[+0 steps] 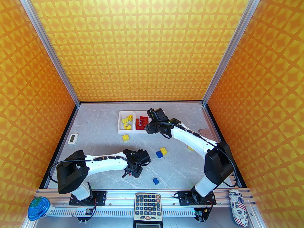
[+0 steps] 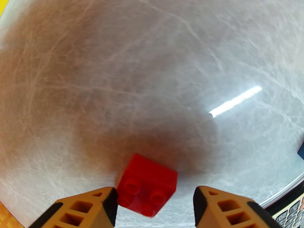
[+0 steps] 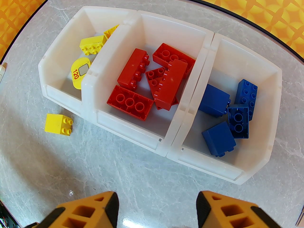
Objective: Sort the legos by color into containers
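In the left wrist view a small red lego [image 2: 147, 186] lies on the table between the fingers of my left gripper [image 2: 154, 206]. The left fingertip [image 2: 110, 204] touches it, and a gap separates it from the right one, so the gripper is open around it. The left gripper [image 1: 133, 171] hangs low over the near table. My right gripper [image 3: 156, 208] is open and holds nothing, just in front of the containers [image 3: 163, 148]. Their three bins hold yellow legos [image 3: 91, 45], red legos [image 3: 133, 69] and blue legos [image 3: 215, 100]. In the top view the right arm hides the blue bin.
Loose legos on the table: yellow [image 1: 125, 137] before the bins, a blue [image 1: 158, 154] and yellow [image 1: 163, 150] pair mid-table, blue [image 1: 155, 180] nearer, yellow [image 1: 190, 148] under the right arm. A white screen device [image 1: 73, 138] lies left, a pinkish pad [image 1: 205, 132] right, a calculator [image 1: 147, 206] in front.
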You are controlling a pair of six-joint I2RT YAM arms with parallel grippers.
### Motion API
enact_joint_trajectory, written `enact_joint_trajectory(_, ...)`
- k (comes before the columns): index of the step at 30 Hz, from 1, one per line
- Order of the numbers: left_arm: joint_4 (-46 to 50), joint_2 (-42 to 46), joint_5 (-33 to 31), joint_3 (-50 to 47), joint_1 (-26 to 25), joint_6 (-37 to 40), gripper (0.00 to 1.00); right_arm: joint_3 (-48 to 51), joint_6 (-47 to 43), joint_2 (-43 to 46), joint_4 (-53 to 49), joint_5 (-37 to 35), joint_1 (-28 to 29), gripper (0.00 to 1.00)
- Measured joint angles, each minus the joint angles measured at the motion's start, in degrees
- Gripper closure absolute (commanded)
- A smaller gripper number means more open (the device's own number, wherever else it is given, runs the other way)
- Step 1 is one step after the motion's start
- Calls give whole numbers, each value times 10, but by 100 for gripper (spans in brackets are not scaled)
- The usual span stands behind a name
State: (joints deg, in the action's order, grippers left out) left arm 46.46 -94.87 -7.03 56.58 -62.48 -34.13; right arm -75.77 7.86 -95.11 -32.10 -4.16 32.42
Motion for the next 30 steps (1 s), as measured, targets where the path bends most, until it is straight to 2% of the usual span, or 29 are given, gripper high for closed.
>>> enact_joint_trajectory(6,-7,-2,3,-28,13,-2,44,4,0,7,0,-4,0,41)
enact_joint_trajectory(21,-20,-4,21,-26,23,-2,69,33,0,24,7,-15,0,41)
enact_joint_trajectory(30,-38,33,17,-14,117,3,73,150,9,56,88,-12,0,41)
